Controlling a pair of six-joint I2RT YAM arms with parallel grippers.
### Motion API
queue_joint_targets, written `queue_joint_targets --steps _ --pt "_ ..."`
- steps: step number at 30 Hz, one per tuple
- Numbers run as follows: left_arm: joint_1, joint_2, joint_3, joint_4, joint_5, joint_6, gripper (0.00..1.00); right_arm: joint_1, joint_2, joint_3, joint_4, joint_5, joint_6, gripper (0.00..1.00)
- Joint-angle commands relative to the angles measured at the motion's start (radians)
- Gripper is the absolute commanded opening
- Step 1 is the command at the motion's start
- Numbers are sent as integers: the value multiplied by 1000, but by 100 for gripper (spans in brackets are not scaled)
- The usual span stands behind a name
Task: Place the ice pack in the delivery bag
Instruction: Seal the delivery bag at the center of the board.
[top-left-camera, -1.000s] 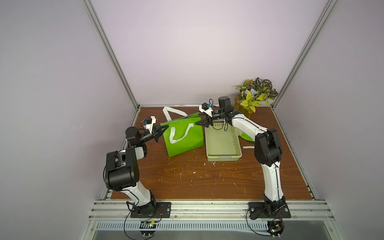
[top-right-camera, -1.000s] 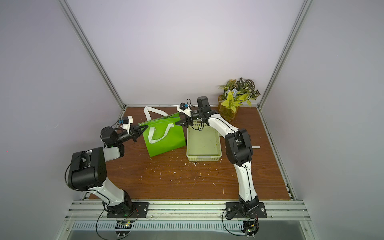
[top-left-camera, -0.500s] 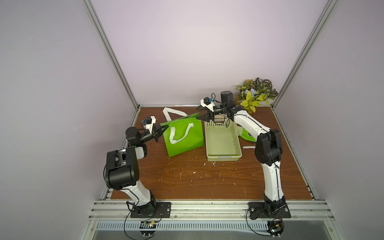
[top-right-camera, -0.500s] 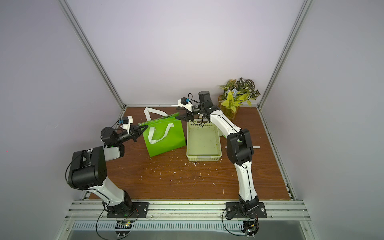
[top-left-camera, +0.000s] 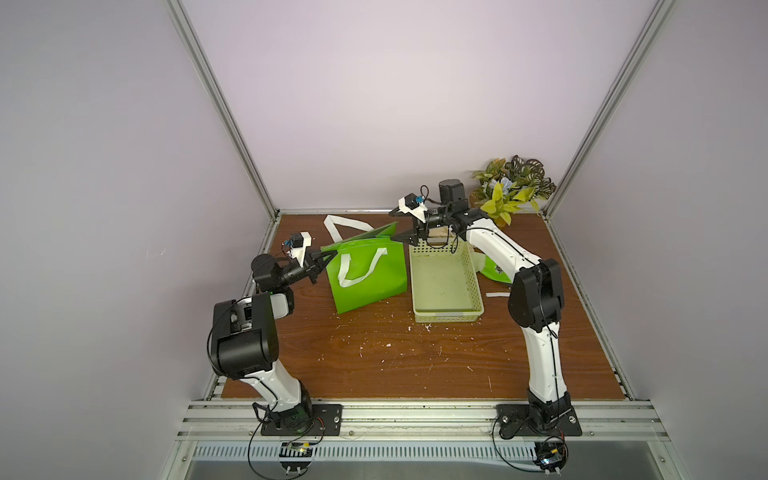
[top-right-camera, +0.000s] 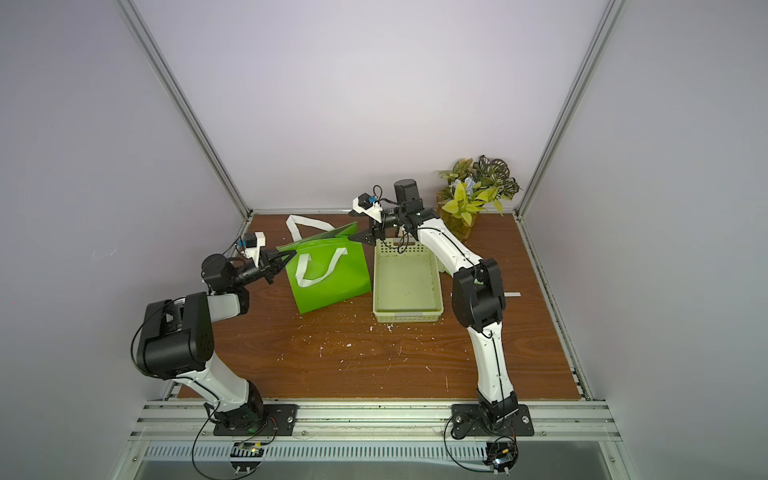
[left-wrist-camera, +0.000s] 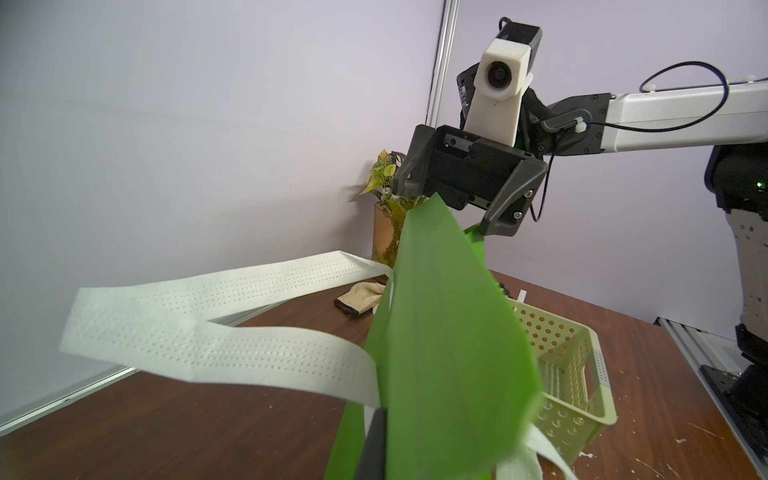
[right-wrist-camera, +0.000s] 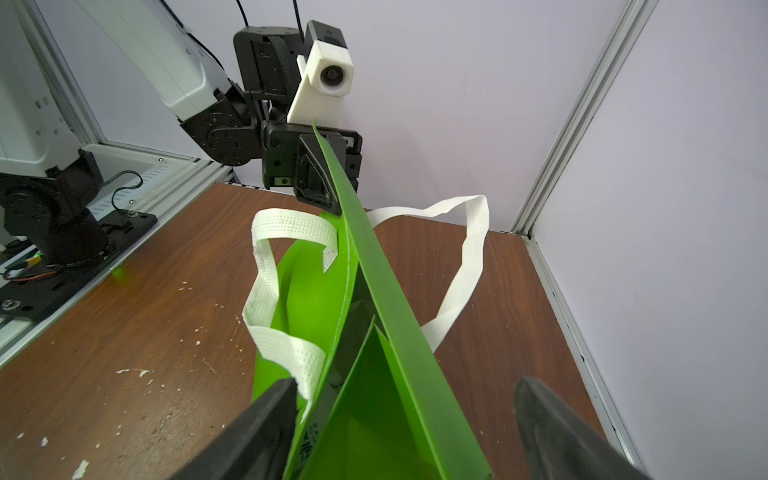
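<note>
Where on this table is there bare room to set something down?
Free: the wide front stretch of table, ahead of the delivery bag and perforated basket. Crowded: the back, where bag, basket and potted plant stand close, left gripper and right gripper at the bag's rim.

Pale lilac walls (top-left-camera: 395, 104) enclose a dark wood-grain desk (top-left-camera: 415, 374) flecked with white crumbs (top-left-camera: 388, 345). An aluminium post (top-left-camera: 588, 137) rises just behind the potted plant (top-left-camera: 511, 195); a metal rail (top-left-camera: 395, 415) runs along the desk edge farthest from the plant.
</note>
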Motion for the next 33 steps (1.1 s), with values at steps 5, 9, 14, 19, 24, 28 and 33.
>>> queue_joint_targets --steps 5,9,14,19,24,28,33 --pt "12 19 8 70 4 -28 0 6 19 67 -57 -7 -49 90" --pt "13 32 3 122 0 -65 0 8 27 75 -78 -2 -62 93" --pt "12 117 -6 530 1 -334 0 11 37 85 -114 11 -84 95" --pt "12 189 30 565 -4 -430 0 15 32 95 -132 21 -99 96" --pt "14 178 9 565 -34 -413 0 17 39 98 -123 25 -84 96" --pt "14 148 0 463 -80 -348 0 24 40 106 -137 38 -95 97" --pt "12 41 -18 141 -144 -106 0 25 29 124 -180 56 -131 98"
